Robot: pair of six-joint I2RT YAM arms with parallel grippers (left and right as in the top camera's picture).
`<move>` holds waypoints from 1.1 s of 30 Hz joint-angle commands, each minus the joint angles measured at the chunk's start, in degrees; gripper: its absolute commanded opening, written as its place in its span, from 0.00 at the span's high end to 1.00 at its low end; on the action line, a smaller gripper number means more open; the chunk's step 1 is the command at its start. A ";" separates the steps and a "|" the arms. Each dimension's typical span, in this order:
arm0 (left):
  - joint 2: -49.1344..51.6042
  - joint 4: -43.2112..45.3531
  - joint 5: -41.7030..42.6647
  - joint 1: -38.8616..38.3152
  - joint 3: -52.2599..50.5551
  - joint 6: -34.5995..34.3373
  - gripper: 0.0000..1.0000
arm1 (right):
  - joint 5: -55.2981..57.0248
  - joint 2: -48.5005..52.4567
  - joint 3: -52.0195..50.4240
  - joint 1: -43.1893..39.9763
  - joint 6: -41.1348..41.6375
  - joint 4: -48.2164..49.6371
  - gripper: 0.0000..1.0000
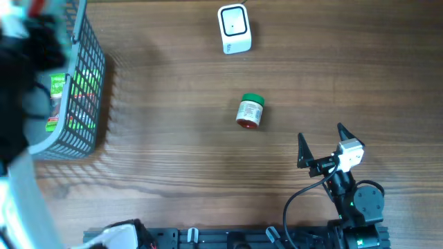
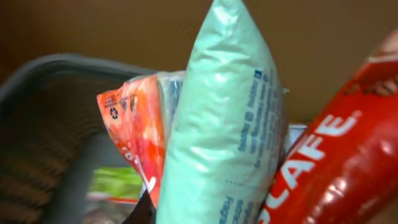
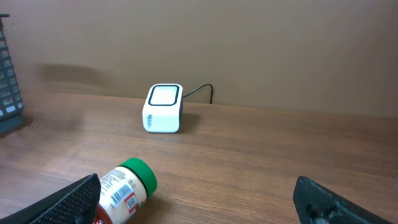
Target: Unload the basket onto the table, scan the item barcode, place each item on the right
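**Pouch may snag or slip on the way out of the basket**

Left gripper point(image 1: 43, 38) is over the grey mesh basket point(image 1: 86, 83), upper left of the overhead frame; it holds several packets. Pale green plastic pouch point(image 2: 224, 124) is pressed between 1 orange packet point(image 2: 134, 137) and 1 red packet point(image 2: 329, 168): neighbours could drag along, or the pouch could drop. Right gripper point(image 1: 322, 135) gapes empty, lower right. White box scanner point(image 1: 234, 29) stands top centre.

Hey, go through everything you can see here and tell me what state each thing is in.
Barcode scanner: upright, cable attached, nothing held over it.
Green-capped bottle: lying on its side, cap on, untouched.
Grey basket: upright, holding packets.
Pale green pouch: puffy, held in the left gripper with other packets.
Right gripper: open, empty.
Left gripper: over the basket, blurred; holding the pouch and other packets.
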 commanded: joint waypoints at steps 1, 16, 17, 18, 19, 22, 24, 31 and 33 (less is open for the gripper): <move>2.80 -7.96 -0.52 -15.72 -2.64 -7.13 0.96 | -0.74 -0.33 -0.07 -0.24 0.26 0.33 0.00; 16.17 22.36 -1.73 -35.52 -52.92 -28.02 0.00 | -0.74 -0.33 -0.07 -0.24 0.26 0.33 0.00; 15.74 21.77 -1.75 -35.52 -52.19 -28.00 0.00 | -0.74 -0.33 -0.07 -0.24 0.26 0.35 0.00; 15.10 20.94 -1.77 -35.52 -51.25 -27.96 0.00 | -0.74 -0.33 -0.07 -0.24 0.28 0.33 0.00; 14.49 20.35 -1.75 -35.52 -50.40 -27.78 0.00 | -0.74 -0.33 -0.07 -0.24 0.26 0.33 0.00; 12.00 18.69 -2.64 -35.34 -46.12 -24.33 0.00 | -0.74 -0.33 -0.07 -0.24 0.28 0.33 0.00; 10.05 13.29 -6.75 -32.85 -35.28 -18.71 0.00 | -0.74 -0.33 -0.07 -0.24 0.28 0.33 0.00; 9.84 11.41 -23.17 -5.84 -9.11 -12.48 0.00 | -0.74 -0.33 -0.07 -0.24 0.28 0.35 0.00; 11.52 11.74 -23.17 3.74 -9.11 -12.48 0.00 | -0.74 -0.33 -0.07 -0.24 0.26 0.33 0.01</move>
